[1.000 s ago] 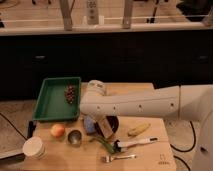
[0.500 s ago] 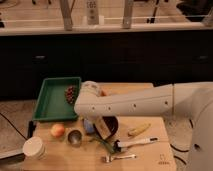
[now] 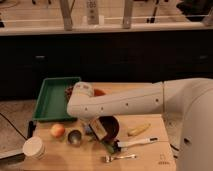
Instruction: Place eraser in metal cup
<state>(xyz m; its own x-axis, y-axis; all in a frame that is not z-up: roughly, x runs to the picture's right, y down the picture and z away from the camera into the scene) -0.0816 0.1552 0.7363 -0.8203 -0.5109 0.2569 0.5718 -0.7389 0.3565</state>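
Observation:
The metal cup is small, shiny and dark inside; it stands on the wooden table right of an orange. My gripper hangs from the white arm just right of the cup, in front of the dark brown bowl. A tan, boxy shape shows at the gripper; I cannot tell whether it is the eraser.
A green tray with dark fruit at its back right sits at the rear left. A white paper cup stands at the front left. A banana, a pen and a fork lie to the right of the gripper.
The arm has swung a little to the left, bringing the gripper slightly closer to the metal cup. The objects on the table have not moved.

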